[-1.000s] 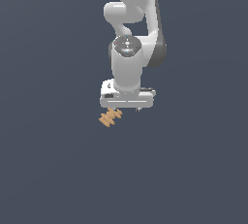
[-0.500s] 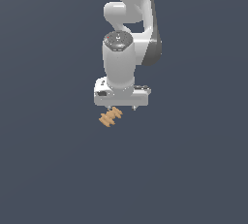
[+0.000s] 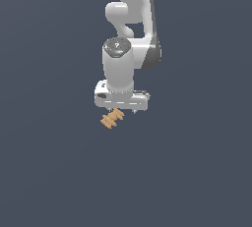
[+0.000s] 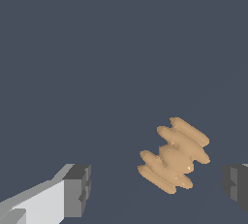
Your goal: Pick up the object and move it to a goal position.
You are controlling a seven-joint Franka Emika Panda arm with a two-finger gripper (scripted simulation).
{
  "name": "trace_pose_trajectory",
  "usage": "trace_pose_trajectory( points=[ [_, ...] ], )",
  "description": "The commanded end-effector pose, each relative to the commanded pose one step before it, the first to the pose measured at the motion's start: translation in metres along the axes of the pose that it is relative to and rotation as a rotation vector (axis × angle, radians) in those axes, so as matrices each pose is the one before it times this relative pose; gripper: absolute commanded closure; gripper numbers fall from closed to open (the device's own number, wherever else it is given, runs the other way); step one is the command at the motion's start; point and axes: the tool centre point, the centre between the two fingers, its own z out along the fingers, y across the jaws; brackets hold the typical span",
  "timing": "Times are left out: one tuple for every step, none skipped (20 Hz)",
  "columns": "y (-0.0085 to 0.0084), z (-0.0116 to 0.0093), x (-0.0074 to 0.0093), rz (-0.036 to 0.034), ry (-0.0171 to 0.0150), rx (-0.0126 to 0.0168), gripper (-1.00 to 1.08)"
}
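The object (image 3: 112,118) is a small tan-orange ridged piece lying on the dark floor, partly tucked under the white gripper hand in the exterior view. The wrist view shows the object (image 4: 175,155) lying between the two dark fingertips, nearer one than the other and touching neither. My gripper (image 4: 157,186) is open, its fingers (image 4: 77,190) spread far wider than the piece. In the exterior view the gripper (image 3: 123,109) hangs just above the object, and its fingers are mostly hidden by the hand.
The white arm (image 3: 129,34) rises behind the hand. A plain dark grey floor (image 3: 59,172) lies all around, with no other objects in view.
The hand has moved toward the exterior view's left and down, and now sits right over the object. The object has not moved.
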Motion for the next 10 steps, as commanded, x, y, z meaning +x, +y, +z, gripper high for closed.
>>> trace_pose_trajectory(
  points=[
    [0.00514, 0.00866, -0.00331, 0.04996, -0.00083, 0.00008, -0.92],
    [0.00253, 0.00399, -0.00147, 0.02394, -0.00014, -0.00003, -0.92],
    [0.00276, 0.00426, -0.00157, 0.02572, -0.00014, -0.00014, -0.92],
    [0.00303, 0.00452, -0.00165, 0.02755, -0.00011, -0.00025, -0.92],
    [0.00331, 0.00477, -0.00173, 0.02942, -0.00006, -0.00038, -0.92],
    [0.00361, 0.00501, -0.00179, 0.03128, -0.00001, -0.00054, -0.92],
    [0.00392, 0.00525, -0.00185, 0.03315, 0.00007, -0.00072, -0.92],
    [0.00423, 0.00544, -0.00188, 0.03481, 0.00016, -0.00091, -0.92],
    [0.00422, 0.00521, -0.00175, 0.03386, 0.00026, -0.00103, -0.92],
    [0.00409, 0.00487, -0.00159, 0.03207, 0.00034, -0.00111, -0.92]
  ],
)
